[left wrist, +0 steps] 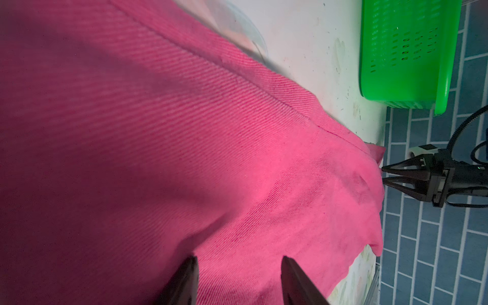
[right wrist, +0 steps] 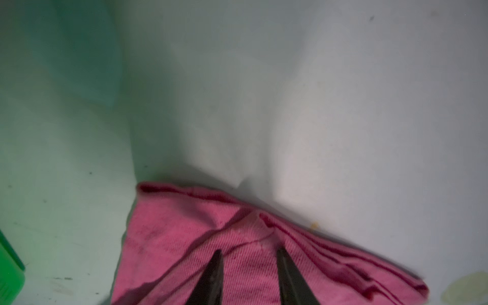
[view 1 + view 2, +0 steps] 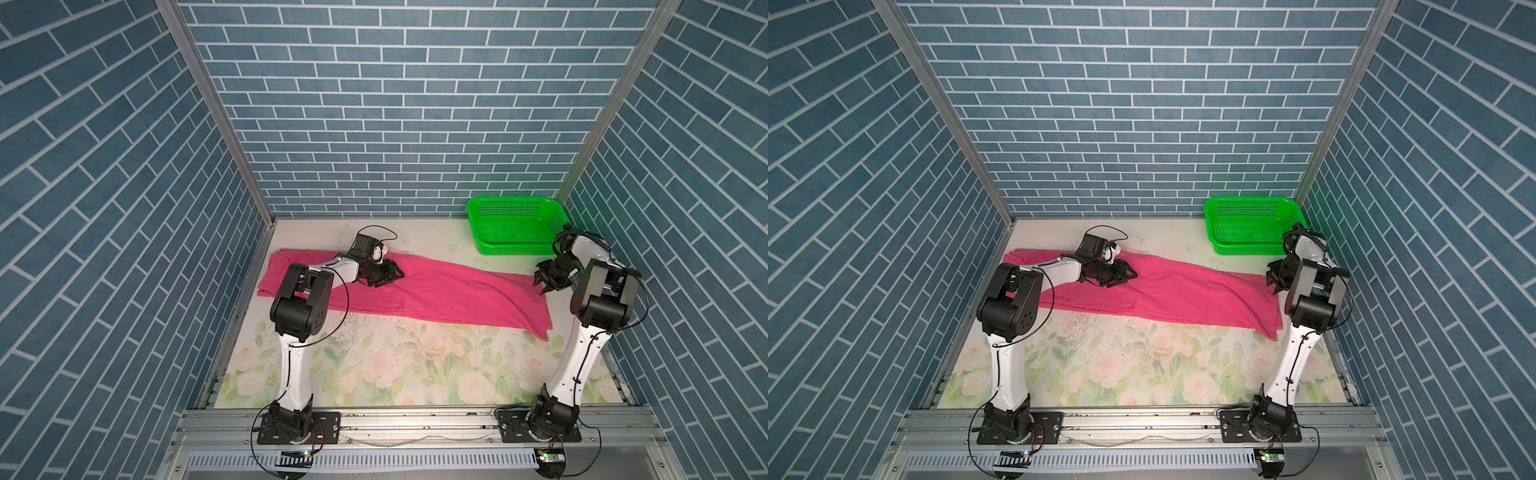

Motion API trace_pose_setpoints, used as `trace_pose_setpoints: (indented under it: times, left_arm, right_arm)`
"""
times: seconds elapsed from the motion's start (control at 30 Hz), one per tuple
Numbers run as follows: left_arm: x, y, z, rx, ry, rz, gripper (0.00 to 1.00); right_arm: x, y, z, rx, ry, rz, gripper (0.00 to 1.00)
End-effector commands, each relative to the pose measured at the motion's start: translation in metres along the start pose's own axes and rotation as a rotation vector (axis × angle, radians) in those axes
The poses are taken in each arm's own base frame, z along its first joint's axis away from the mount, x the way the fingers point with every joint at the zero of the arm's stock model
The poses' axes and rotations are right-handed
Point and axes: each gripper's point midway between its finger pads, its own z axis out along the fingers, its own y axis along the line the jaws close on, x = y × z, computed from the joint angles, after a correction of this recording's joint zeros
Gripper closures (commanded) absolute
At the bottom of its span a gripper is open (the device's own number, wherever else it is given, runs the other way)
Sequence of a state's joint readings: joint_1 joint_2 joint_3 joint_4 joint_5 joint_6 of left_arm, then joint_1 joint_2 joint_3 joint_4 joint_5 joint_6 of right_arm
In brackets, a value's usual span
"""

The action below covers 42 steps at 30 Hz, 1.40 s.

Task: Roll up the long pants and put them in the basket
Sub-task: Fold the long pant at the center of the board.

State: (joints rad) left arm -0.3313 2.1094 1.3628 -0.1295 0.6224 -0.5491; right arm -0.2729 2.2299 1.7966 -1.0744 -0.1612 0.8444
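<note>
**Ana:** Pincers first: how does each one stand?

**Ben:** Left pincer (image 3: 395, 277) hangs low over the long pants (image 3: 449, 291), about the middle of their length. In its wrist view the two fingers (image 1: 184, 282) are well apart, with only flat cloth showing in the gap. It has hold of nothing.

**Ana:** And the right one?

**Ben:** Right pincer (image 3: 540, 287) is at the right end of the cloth, tips pointing at the far corner of that end. Seen from the left wrist (image 1: 382, 173), its jaws are parted by a narrow gap. In its own wrist view (image 2: 248, 252) the cloth rises in a small ridge ahead of the tips. I see nothing clamped, but I cannot tell whether the tips touch the fabric.

**Ana:** Where do the pants lie?

**Ben:** Stretched lengthwise across the far half of the table (image 3: 374, 365), from the left wall to the right arm, flat and unrolled in both top views (image 3: 1183, 291). The right end shows several stacked layers (image 2: 343, 264).

**Ana:** Anything else?

**Ben:** A green basket (image 3: 513, 249) sits in the far right corner, apart from the cloth.
</note>
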Motion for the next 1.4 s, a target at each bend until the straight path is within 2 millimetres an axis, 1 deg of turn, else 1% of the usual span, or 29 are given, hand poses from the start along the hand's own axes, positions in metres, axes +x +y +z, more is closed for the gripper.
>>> trace_pose_setpoints:
  times: [0.0,0.13,0.27,0.43,0.63,0.73,0.83,0.9,1.0,1.1,1.13,1.17,1.2,1.23,1.27,1.37]
  left_arm:
    - [0.019,0.044,0.001,-0.140,0.052,-0.075,0.45]
    - [0.018,0.044,0.002,-0.138,0.053,-0.077,0.45]
    - [0.018,0.044,0.002,-0.140,0.053,-0.077,0.45]
    - [0.018,0.045,0.001,-0.142,0.053,-0.076,0.45]
    - [0.019,0.044,0.000,-0.143,0.053,-0.076,0.45]
    - [0.018,0.044,0.000,-0.144,0.053,-0.075,0.45]
    - [0.019,0.044,-0.001,-0.146,0.055,-0.073,0.45]
    - [0.020,0.043,-0.003,-0.148,0.056,-0.071,0.45]
    - [0.020,0.043,-0.004,-0.149,0.055,-0.069,0.45]
    - [0.020,0.043,-0.004,-0.149,0.053,-0.068,0.45]
    - [0.019,0.042,-0.005,-0.146,0.050,-0.066,0.45]
    - [0.018,0.042,-0.004,-0.145,0.050,-0.067,0.45]
    - [0.018,0.042,-0.004,-0.144,0.048,-0.068,0.45]
    - [0.018,0.042,-0.003,-0.142,0.048,-0.069,0.45]
    - [0.018,0.042,-0.002,-0.140,0.047,-0.070,0.45]
    - [0.017,0.041,0.000,-0.133,0.048,-0.071,0.45]
  right_arm:
    - [-0.002,0.001,0.006,0.020,-0.003,0.029,0.58]
    - [-0.001,0.001,0.010,0.030,0.004,0.031,0.57]
    - [-0.002,-0.001,0.015,0.042,0.006,0.032,0.59]
    - [-0.005,0.001,0.020,0.048,0.009,0.033,0.66]
    - [-0.008,0.001,0.023,0.063,0.002,0.032,0.71]
    - [-0.008,-0.002,0.027,0.083,0.004,0.034,0.76]
    - [-0.007,-0.005,0.032,0.104,0.004,0.035,0.86]
    - [-0.006,-0.006,0.035,0.110,0.009,0.037,1.00]
    - [-0.007,-0.007,0.037,0.110,0.009,0.040,1.00]
    - [-0.007,-0.004,0.032,0.095,0.002,0.035,1.00]
    - [-0.006,-0.003,0.029,0.088,0.000,0.034,0.95]
    - [-0.005,-0.002,0.024,0.077,-0.004,0.039,0.83]
    - [-0.003,0.000,0.019,0.058,-0.007,0.047,0.77]
    - [-0.001,0.002,0.015,0.039,-0.009,0.055,0.72]
    - [0.000,0.004,0.012,0.017,-0.016,0.066,0.71]
    - [0.003,0.006,0.008,-0.007,-0.023,0.090,0.73]
